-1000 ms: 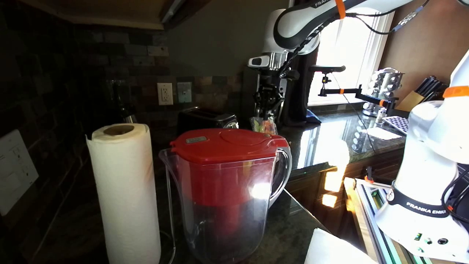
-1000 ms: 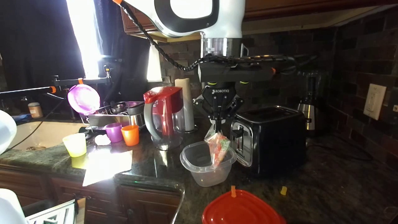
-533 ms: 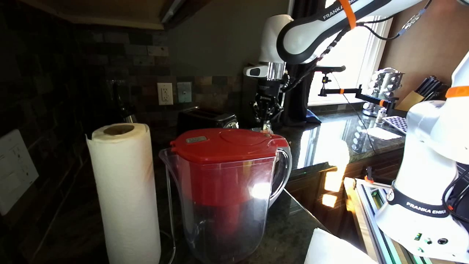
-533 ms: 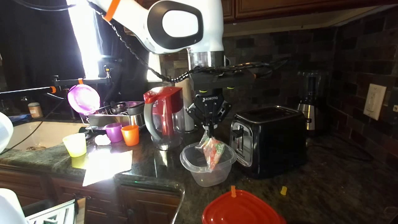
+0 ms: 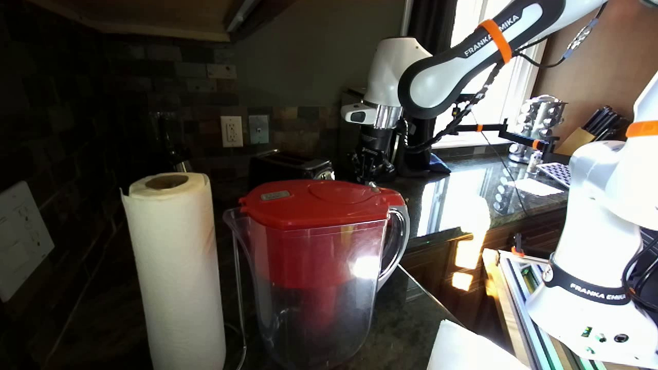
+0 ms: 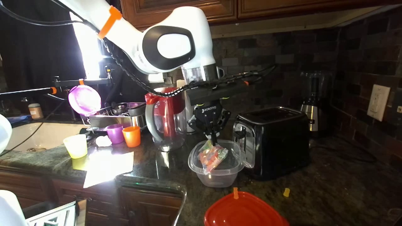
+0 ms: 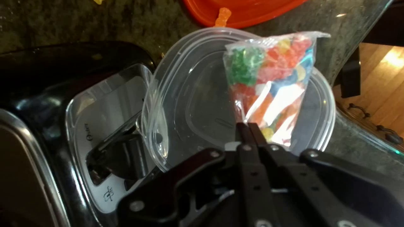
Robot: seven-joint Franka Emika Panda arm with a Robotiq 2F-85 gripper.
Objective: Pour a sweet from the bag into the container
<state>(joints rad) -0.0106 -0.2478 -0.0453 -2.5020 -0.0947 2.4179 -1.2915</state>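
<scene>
We are working on the pouring itself: the small clear plastic bag (image 7: 266, 83) of red, green, orange and yellow sweets (image 7: 247, 64) is slanting across the mouth of the see-through, round-cornered plastic container (image 7: 206, 104). The 2 slim black fingers (image 7: 243, 135) are resting side by side over the container, and we are judging them clenched on the bag's thin film at its near end, though the exact pinch is not showing. In the wrist view the bag's far end is reaching past the container's rim; whether it is touching that rim, or gaping, we are unable to tell. The bag is looking full, and we are making out no loose sweet on the part of the container's floor that is showing.

The next move is probably calling for us to hold the pinch, draw the far end back inside the container's rim, then tip it down and shake gently. The black toaster with a silvery front (image 6: 273, 141) is standing just beside the container, and the glossy red plastic lid (image 6: 246, 212) is lying near it on the dark stone surface (image 6: 333, 194), so we are wanting to avoid nudging the container.
</scene>
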